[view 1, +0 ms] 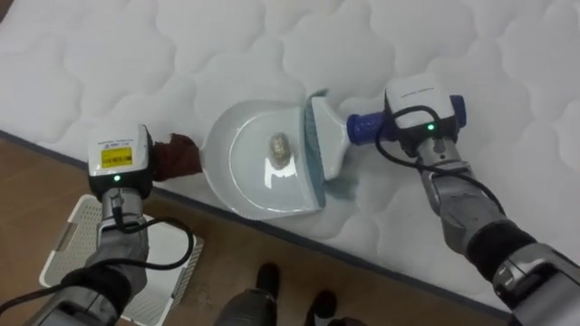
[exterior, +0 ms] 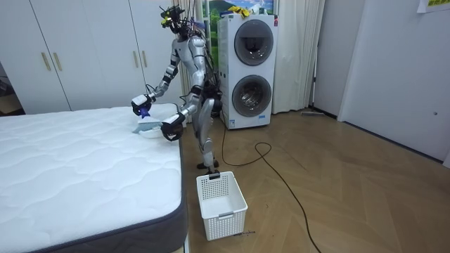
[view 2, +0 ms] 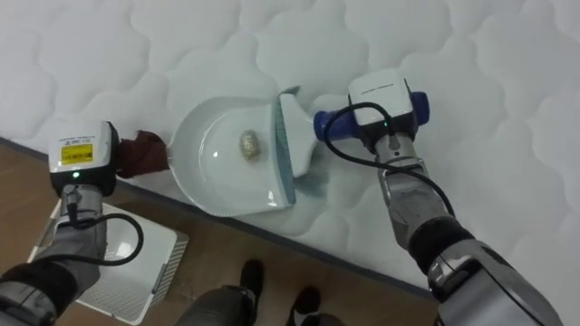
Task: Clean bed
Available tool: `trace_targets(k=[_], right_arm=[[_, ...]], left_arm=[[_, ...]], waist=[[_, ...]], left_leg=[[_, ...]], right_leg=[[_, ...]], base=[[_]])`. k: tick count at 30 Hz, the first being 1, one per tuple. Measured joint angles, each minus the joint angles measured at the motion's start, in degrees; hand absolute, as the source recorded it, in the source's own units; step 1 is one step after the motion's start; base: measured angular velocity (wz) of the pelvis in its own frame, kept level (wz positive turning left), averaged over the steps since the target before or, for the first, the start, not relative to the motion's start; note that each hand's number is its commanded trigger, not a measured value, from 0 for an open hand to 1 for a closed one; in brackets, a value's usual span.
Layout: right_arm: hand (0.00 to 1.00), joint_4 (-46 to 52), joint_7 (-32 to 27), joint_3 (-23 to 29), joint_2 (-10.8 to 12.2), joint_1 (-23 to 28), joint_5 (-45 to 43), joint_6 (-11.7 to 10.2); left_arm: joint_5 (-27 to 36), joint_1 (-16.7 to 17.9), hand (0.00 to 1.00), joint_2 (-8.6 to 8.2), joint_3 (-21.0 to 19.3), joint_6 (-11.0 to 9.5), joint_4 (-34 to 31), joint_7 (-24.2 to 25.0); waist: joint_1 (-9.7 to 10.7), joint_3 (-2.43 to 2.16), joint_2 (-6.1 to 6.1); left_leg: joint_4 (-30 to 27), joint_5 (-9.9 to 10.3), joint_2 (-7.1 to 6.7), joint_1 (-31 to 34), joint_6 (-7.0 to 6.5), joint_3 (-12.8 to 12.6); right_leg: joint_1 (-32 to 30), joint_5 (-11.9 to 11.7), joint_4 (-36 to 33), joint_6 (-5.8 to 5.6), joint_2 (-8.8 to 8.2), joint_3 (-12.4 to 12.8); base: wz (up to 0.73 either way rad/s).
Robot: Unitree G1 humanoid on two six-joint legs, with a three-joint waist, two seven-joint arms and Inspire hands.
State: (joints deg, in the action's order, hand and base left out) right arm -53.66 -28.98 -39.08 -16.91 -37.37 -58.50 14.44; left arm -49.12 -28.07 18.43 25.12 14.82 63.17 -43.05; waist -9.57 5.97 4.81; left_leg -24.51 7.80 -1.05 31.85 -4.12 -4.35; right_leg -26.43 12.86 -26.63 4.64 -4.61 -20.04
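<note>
A white dustpan lies at the mattress edge, with a small crumpled scrap inside it. My left hand is shut on its dark red handle just off the bed's edge. A brush with a pale blue-green head rests against the pan's open side. My right hand is shut on the brush's blue handle, over the mattress. In the room view I stand at the side of the bed, bent slightly over it.
A white slatted basket stands on the wood floor beside the bed, under my left arm. A stacked washer and dryer are behind me. The quilted mattress stretches far ahead and to both sides.
</note>
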Motion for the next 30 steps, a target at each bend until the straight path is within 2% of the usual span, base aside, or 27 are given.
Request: trace_targets(k=[7, 12, 21, 30], right_arm=[[1.0, 2.8, 0.0, 0.0, 1.1, 0.0, -0.1, -0.2], [1.0, 3.0, -0.1, -0.1, 1.6, 0.0, 0.0, -1.3], [1.0, 3.1, -0.1, -0.1, 1.8, 0.0, 0.0, -1.4], [1.0, 2.6, -0.1, -0.1, 1.5, 1.0, 2.0, -2.9]], left_arm=[[0.0, 0.9, 1.0, -0.12, 0.3, 0.2, -0.3, 1.0], [0.0, 1.4, 1.0, -0.28, 0.4, 0.2, -0.8, 1.1], [0.0, 1.4, 1.0, -0.59, 0.6, 0.2, -0.8, 1.1], [-0.2, 1.4, 1.0, -0.7, 0.6, 0.1, -0.8, 1.1]], waist=[[0.0, -0.05, 0.01], [0.0, -0.07, -0.02], [-0.1, -0.13, -0.11], [-0.1, -0.15, -0.25]], left_leg=[[0.0, -0.2, -0.14, -0.1, -0.09, 0.0], [0.0, -0.3, -0.35, -0.1, -0.24, 0.1], [-0.3, -0.3, -0.4, -0.5, -0.3, 0.3], [-0.7, -0.3, -0.61, -0.7, -0.33, 1.3]], right_leg=[[0.0, 0.0, -0.1, -0.07, -0.19, -0.1], [0.0, 0.1, -0.3, -0.16, -0.42, -0.2], [0.5, 0.1, -0.5, -0.18, -0.49, -0.4], [1.2, 0.1, -0.4, -0.26, -0.46, -0.6]], base=[[0.0], [0.01], [0.0], [0.04]])
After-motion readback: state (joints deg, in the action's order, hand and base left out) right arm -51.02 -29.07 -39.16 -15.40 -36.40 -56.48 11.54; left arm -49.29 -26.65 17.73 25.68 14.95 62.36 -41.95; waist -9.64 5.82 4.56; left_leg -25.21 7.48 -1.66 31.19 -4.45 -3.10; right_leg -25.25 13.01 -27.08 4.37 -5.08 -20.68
